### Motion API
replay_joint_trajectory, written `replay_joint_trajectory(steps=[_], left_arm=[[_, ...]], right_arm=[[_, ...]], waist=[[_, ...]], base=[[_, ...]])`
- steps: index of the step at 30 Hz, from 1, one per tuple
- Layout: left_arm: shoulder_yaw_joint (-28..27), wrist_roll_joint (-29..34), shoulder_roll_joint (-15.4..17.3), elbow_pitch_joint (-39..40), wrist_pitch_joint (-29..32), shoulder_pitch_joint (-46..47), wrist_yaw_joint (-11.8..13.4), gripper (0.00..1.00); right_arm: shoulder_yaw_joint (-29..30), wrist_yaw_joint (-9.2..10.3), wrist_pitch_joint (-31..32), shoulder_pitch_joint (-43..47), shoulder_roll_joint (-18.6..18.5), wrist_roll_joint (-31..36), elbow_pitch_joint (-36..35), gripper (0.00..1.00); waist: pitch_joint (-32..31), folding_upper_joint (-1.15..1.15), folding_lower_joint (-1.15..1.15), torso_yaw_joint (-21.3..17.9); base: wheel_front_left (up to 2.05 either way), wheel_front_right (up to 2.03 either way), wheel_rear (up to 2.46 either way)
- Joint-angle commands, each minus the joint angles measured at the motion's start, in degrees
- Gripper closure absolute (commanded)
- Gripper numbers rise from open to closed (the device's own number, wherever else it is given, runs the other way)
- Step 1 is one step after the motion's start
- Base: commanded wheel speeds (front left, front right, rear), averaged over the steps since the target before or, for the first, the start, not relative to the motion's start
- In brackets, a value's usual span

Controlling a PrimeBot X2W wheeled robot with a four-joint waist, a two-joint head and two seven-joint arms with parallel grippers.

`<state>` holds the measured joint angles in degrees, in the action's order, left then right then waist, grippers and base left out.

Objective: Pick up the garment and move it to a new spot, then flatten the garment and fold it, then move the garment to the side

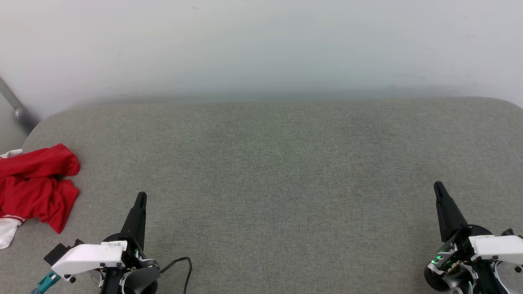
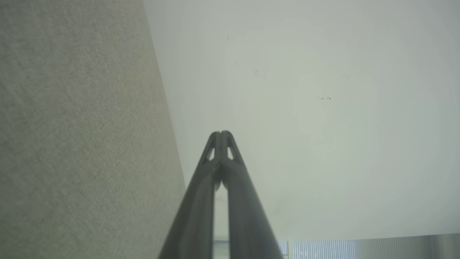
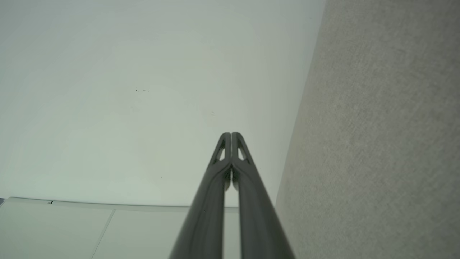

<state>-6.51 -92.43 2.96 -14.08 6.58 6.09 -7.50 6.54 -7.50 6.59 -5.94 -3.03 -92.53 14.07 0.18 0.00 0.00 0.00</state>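
1. Wall [image 1: 261,41]: pale, plain, backs the whole scene. Both wrist views look along it, as each arm points fwd w/ nothing in front.
2. Tabletop [image 1: 261,183]: grey woven fabric cover, rounded far corners. The broad middle looks like the likely spot for the flatten + fold steps.
3. Garment [image 1: 36,183]: red jersey in a crumpled heap at far left edge of tabletop, partly cut off by the head view's edge.
   - White sleeve [image 1: 7,234] pokes out at the bottom, w/ a strip of red-white trim [image 1: 12,218] above it.
   - Print not visible, prob. folded inside.
   - Lies loose and bunched, no claw on it, so step 1 (pick up, move) reads as not yet begun.
4. Left claw [image 1: 140,200]: lower left of head view, fingers pointing up the view.
   - Both dark fingers are pressed together, tips meeting in its wrist view, nothing between them.
   - Looks like a rest pose. Garment is near, up and to its left, so this arm is prob. the one to reach. It needs to spread its fingers first.
5. Right claw [image 1: 438,187]: lower right, mirror pose, fingers likewise closed tight and empty. Well apart from garment. Likely waits for the flatten stage.
6. Grey pole [image 1: 16,108]: slanted, beyond the tabletop's far left corner, purpose unclear.
7. Cable [image 1: 186,265]: thin black loop beside left wrist housing, over the tabletop. Minor snag risk if cloth is dragged past.
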Motion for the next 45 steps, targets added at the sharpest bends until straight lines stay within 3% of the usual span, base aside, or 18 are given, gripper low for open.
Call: replay_joint_trajectory(steps=[1,14,15,25,45], left_arm=[[-0.2,0.2,-0.1,0.0,0.1,0.4,-0.1,1.00],[-0.2,0.2,-0.1,0.0,0.1,0.4,-0.1,1.00],[0.1,0.0,0.0,-0.1,-0.1,-0.1,0.0,0.00],[0.2,3.1,-0.1,0.3,-2.3,-1.8,0.1,0.00],[4.8,30.1,-0.1,7.7,-7.4,-3.3,7.3,0.00]], right_arm=[[0.0,0.02,0.1,-0.8,0.2,0.3,0.1,1.00],[0.0,0.02,0.1,-0.8,0.2,0.3,0.1,1.00],[0.0,-0.01,-0.1,0.1,0.0,0.0,0.1,0.00],[0.2,0.00,-2.3,2.2,0.0,3.7,0.6,0.00],[0.2,0.00,-7.4,4.7,0.1,32.4,-8.3,0.00]], waist=[[0.0,0.00,0.00,0.0],[0.0,0.00,0.00,0.0],[0.0,0.00,0.00,0.0],[0.1,0.00,0.00,0.0],[0.4,0.00,0.00,0.0]], base=[[0.00,0.00,0.00],[0.00,0.00,0.00],[0.00,0.00,0.00],[0.00,0.00,0.00],[0.00,0.00,0.00]])
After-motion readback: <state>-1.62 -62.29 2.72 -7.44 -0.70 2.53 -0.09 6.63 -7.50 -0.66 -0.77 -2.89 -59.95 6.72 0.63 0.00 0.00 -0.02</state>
